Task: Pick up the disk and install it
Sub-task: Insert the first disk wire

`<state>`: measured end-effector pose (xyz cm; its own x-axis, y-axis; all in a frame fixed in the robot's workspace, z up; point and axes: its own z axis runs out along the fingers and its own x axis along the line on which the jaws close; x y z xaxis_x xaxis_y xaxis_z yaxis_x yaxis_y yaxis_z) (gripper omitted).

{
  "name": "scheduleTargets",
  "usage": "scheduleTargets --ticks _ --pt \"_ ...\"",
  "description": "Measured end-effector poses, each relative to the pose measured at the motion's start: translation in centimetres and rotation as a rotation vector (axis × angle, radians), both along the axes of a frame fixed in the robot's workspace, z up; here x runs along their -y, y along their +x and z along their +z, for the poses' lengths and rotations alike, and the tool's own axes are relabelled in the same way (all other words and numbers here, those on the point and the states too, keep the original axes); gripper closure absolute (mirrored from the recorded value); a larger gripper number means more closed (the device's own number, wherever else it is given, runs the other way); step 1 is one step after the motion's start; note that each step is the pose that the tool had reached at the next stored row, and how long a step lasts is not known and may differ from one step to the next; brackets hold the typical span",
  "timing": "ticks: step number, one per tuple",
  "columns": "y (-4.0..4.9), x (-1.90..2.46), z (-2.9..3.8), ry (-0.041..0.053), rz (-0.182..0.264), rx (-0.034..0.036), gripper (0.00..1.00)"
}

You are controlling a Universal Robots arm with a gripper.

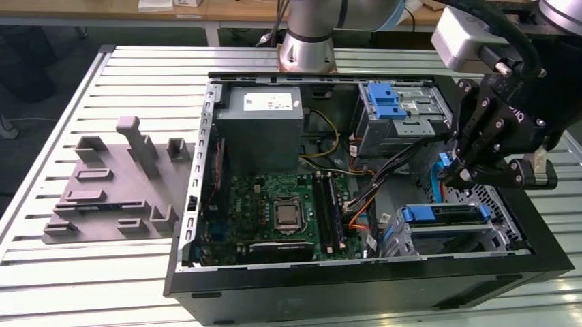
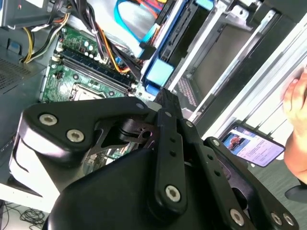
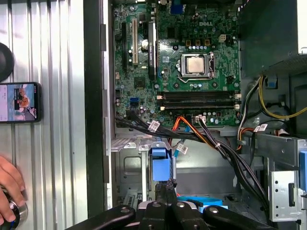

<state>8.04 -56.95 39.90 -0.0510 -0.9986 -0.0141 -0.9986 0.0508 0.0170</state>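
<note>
One disk (image 1: 450, 215) sits flat in the lower bay of the open case (image 1: 364, 276), at about 4 o'clock from the board (image 1: 282, 211) in the exterior view, with its blue frame end facing the board. My tool (image 1: 452, 180) hangs just above that bay, at roughly 12 o'clock from the disk. It looks closed, tips drawn together, and I see nothing between them. In the first wrist view the tool (image 3: 165, 191) points at the blue frame (image 3: 160, 165), very near it; whether they touch I cannot tell. In the second wrist view the tool (image 2: 165, 98) ends just beside that same blue piece (image 2: 158, 72).

Black and orange cables (image 3: 201, 132) run from the board's edge past the bay. A grey box (image 1: 264, 129) stands at 11 o'clock from the board, and a metal cage (image 1: 400, 116) with a blue latch at 1 o'clock.

On the slatted surface (image 1: 136, 75), at 9 o'clock from the case, lies a grey fixture plate (image 1: 114, 191). In the first wrist view a phone (image 3: 19, 102) lies on the surface beside the case, and a person's hand (image 3: 9, 191) rests near it.
</note>
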Motion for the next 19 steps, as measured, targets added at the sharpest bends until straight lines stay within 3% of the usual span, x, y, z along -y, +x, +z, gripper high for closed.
scheduleTargets --ticks 12,17,19 --pt "2.11 -0.02 -0.25 -0.0003 0.000 0.0000 0.89" --pt "3.03 -0.35 -0.47 -0.0001 0.000 -0.0001 0.89" --pt "3.51 -0.67 -0.70 -0.0005 0.000 -0.0003 0.89"
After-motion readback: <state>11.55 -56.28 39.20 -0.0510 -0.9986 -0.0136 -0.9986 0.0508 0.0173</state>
